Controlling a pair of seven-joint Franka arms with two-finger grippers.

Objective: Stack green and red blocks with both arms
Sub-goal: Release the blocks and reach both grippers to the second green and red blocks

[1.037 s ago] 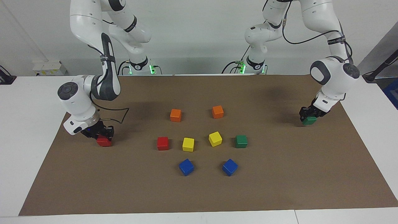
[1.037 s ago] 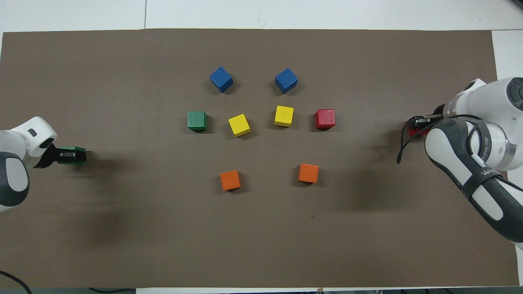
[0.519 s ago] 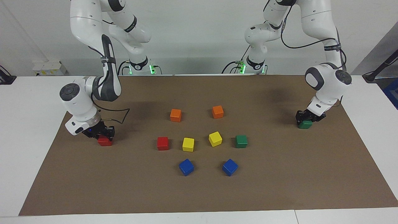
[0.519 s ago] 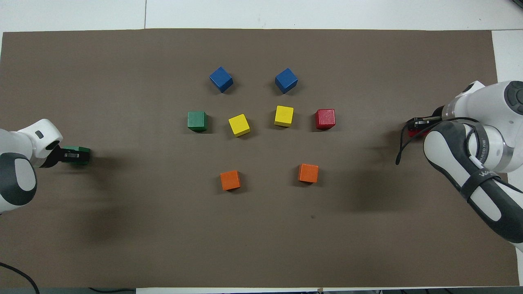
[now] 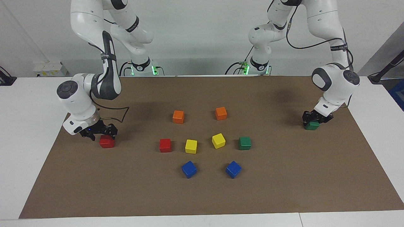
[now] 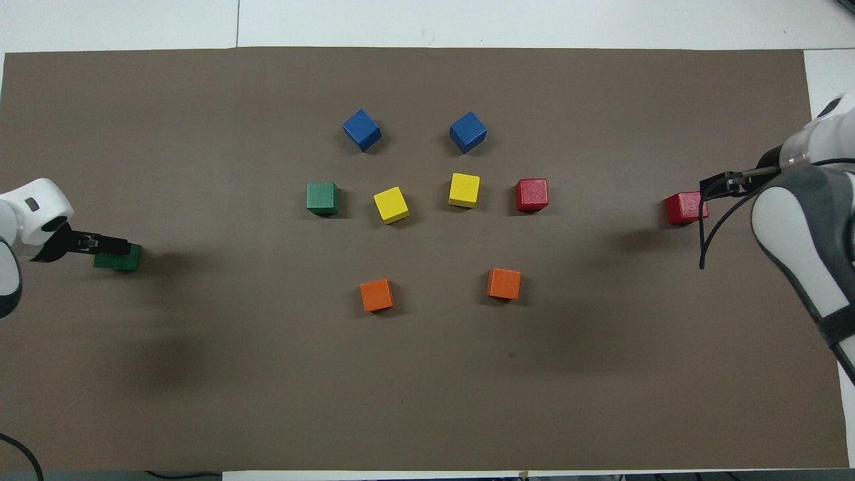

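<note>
Seemingly, left end effector (image 5: 313, 118) releases outer green block (image 5: 312, 125); right end effector (image 5: 98, 131) open beside outer red block (image 5: 106, 142).

Two blocks (image 6: 532, 194) (image 6: 322, 198) flank the middle row; two others (image 6: 685, 208) (image 6: 119, 257) lie at the mat's (image 6: 427, 401) ends.

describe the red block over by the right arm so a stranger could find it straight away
On the brown mat, look toward the right arm's end. The red block sits alone there beside the right gripper, well apart from the central cluster holding the other red block.
</note>
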